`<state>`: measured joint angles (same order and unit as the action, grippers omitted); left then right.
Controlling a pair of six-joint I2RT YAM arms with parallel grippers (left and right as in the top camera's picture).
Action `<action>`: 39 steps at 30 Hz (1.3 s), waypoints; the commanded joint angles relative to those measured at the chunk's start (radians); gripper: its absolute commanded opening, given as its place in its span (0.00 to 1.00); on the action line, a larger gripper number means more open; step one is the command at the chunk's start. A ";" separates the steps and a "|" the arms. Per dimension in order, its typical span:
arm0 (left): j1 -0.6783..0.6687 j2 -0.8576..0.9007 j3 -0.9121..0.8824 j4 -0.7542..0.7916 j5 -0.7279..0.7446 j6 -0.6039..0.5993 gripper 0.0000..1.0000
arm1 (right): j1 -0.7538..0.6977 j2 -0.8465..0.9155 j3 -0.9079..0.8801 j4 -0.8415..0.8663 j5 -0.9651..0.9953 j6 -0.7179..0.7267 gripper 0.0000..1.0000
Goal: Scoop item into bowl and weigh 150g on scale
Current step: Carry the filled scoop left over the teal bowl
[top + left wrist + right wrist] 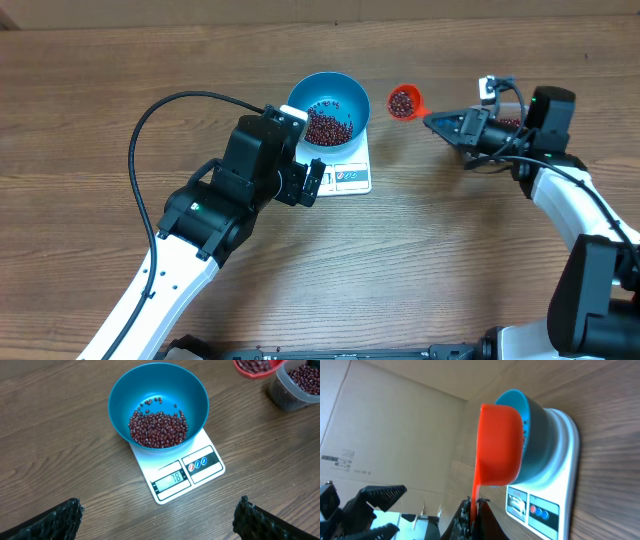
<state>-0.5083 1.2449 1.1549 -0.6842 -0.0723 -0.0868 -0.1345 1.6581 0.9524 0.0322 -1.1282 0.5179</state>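
Bowl (pixel 336 88) sits on scale (pixel 350 177), mid-bench (pixel 90 110); beans (pixel 328 127) heaped in its bottom. Left end effector (pixel 312 182) spread wide, empty, just in front of scale. Right end effector (pixel 445 124) clamped on handle of orange scoop (pixel 405 101), bean-filled, right of bowl

Wooden table (pixel 100 60), white scale (pixel 185 472), clear tub (pixel 286 401) resting on it
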 commanded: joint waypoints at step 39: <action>0.004 0.004 0.026 0.001 -0.009 0.005 0.99 | 0.481 0.005 0.003 0.221 0.769 -0.310 0.04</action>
<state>-0.5083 1.2449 1.1549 -0.6846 -0.0723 -0.0868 0.3439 1.6581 0.9524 0.2436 -0.3985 0.2996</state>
